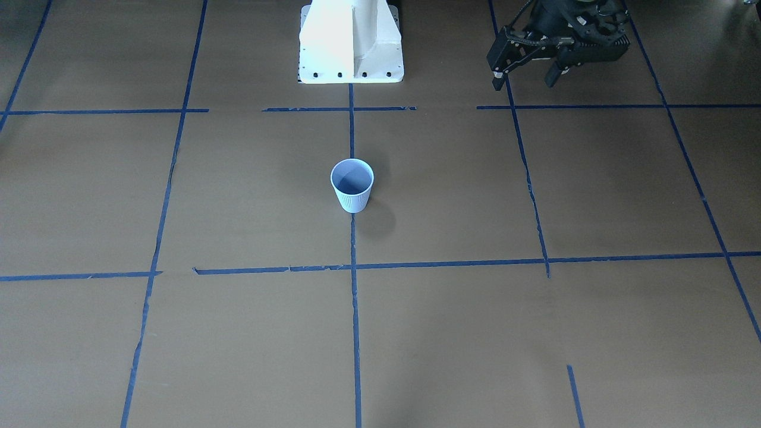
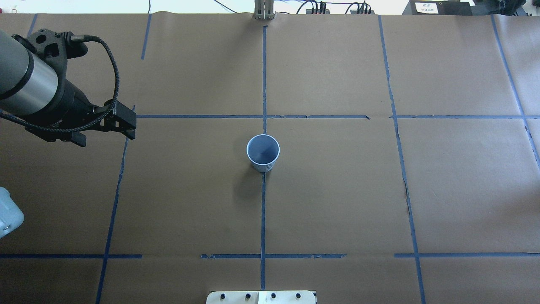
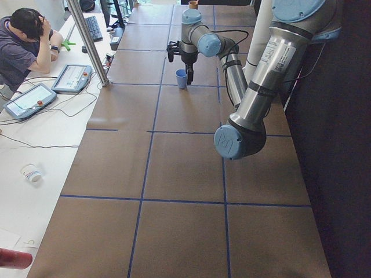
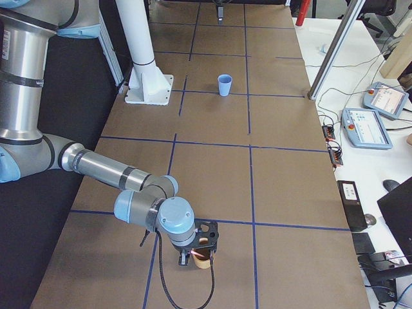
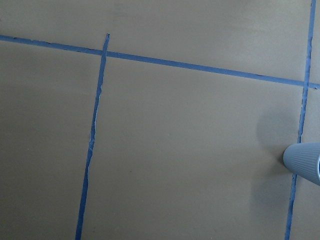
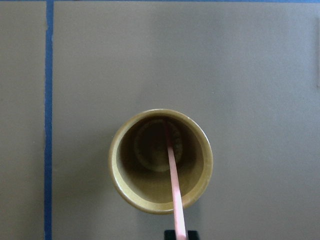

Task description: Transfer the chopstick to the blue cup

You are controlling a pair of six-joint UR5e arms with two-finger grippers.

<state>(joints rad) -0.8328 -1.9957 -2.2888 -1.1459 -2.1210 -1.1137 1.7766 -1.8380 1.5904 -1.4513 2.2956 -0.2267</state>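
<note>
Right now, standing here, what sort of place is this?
Most likely a robotics research lab. Jointed robot arms reach over a paper-covered table gridded with blue tape lines, and a person sits at a side desk with control tablets.

Blue cup (image 1: pixel 352 185): is showing a pale-blue outside with fine vertical ribs and a darker blue inside.
Chopstick (image 6: pixel 175 192): is showing plain salmon-pink along its whole visible length.
Tan cup (image 6: pixel 161 161): is showing an olive-tan rim and wall, shading to dark brown inside.
Surface (image 1: pixel 594 178): is showing matte brown, crossed by a grid of dark blue tape lines.
Left claw (image 1: pixel 524 82): is showing black, upper right of the front-facing frame.
Right claw (image 6: pixel 181 235): is showing black at the wrist frame's bottom edge.
Left arm (image 2: pixel 25 84): is showing grey and silver bands, with a black braided cable.
Robot base (image 1: pixel 351 41): is showing white, with dark bolt dots along its lower edge.
</note>
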